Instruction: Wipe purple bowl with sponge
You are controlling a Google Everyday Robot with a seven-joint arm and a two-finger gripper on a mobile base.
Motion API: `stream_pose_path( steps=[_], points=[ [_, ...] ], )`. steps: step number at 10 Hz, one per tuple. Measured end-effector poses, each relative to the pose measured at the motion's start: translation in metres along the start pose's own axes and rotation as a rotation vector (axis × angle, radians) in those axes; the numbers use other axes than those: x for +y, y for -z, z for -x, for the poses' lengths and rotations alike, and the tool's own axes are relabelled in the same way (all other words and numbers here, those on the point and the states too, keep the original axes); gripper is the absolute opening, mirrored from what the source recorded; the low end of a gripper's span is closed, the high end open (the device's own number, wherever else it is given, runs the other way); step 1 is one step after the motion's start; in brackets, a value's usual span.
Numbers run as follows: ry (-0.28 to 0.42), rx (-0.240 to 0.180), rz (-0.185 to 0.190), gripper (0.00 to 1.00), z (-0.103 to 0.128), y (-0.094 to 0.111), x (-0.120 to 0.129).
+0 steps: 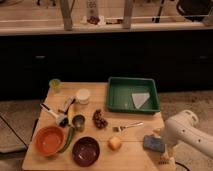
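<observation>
The purple bowl (86, 151) sits upright at the front of the wooden table (135, 160), right of the orange bowl (50, 140). The blue-grey sponge (153, 144) lies flat near the table's front right corner. My white arm (187, 132) comes in from the right. My gripper (164, 156) hangs at the table's right front edge, just right of and below the sponge, far from the purple bowl.
A green tray (116, 95) holding a pale cloth (140, 100) stands at the back right. A yellowish block (115, 143), a fork (127, 126), dark grapes (100, 120), a metal cup (78, 122), a white cup (82, 96), a brush (52, 113) and a green cup (55, 85) lie around.
</observation>
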Motion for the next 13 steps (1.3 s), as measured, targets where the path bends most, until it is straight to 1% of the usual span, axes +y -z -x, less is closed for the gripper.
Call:
stream_pose_path(
  steps=[2, 3, 4, 5, 6, 7, 9, 10, 13],
  points=[
    [-0.066, -0.035, 0.029, 0.8, 0.001, 0.002, 0.001],
    [-0.108, -0.064, 0.033, 0.8, 0.001, 0.004, 0.002],
    [-0.139, -0.087, 0.032, 0.8, 0.003, 0.005, 0.005],
    [-0.155, -0.101, 0.03, 0.8, 0.006, 0.006, 0.007],
    [-0.174, -0.12, 0.015, 0.8, 0.012, 0.008, 0.007],
    [-0.186, -0.131, 0.002, 0.8, 0.016, 0.009, 0.008],
    [-0.194, -0.142, -0.013, 0.8, 0.026, 0.01, 0.008],
    [-0.193, -0.137, -0.017, 0.8, 0.032, 0.008, 0.005],
    [-0.186, -0.128, -0.013, 0.8, 0.038, 0.0, -0.003]
  ],
)
